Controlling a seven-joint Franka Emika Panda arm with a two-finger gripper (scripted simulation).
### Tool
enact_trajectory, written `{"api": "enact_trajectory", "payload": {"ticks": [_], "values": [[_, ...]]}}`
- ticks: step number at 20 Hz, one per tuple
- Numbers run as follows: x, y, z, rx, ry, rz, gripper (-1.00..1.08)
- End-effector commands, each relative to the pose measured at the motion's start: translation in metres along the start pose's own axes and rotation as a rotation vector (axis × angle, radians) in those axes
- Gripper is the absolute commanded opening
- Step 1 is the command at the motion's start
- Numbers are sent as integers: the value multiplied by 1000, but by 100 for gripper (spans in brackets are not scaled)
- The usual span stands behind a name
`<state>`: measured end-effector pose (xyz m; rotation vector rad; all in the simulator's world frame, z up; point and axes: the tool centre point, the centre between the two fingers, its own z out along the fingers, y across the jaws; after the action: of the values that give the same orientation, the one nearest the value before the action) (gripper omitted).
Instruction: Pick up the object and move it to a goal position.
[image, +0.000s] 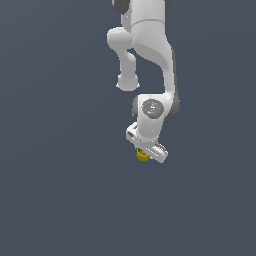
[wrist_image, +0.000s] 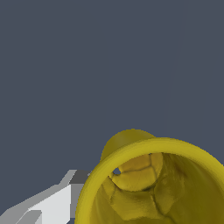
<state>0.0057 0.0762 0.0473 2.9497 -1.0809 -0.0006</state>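
The object (image: 142, 156) is a small yellow cup that shows just under the white hand of the arm, low in the middle of the exterior view. My gripper (image: 144, 152) is right over it, and the hand hides most of the cup and both fingertips. In the wrist view the object (wrist_image: 131, 146) fills the lower right of the frame close to the camera, hollow top open toward it. One white and grey finger (wrist_image: 54, 205) lies against its outer wall. The gripper looks shut on the cup.
The white arm (image: 150, 50) reaches down from the top of the exterior view. Around it there is only a plain dark grey-blue surface (image: 60, 175).
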Motion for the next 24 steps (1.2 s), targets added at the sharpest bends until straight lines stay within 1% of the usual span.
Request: {"api": "enact_trajectory", "payload": {"ticks": [1, 14, 19, 24], "values": [[0, 0, 1, 0, 0, 0, -100], [-2, 0, -3, 1, 1, 0, -100], [-11, 3, -15, 1, 1, 0, -100], [-26, 8, -37, 1, 0, 0, -100]]}}
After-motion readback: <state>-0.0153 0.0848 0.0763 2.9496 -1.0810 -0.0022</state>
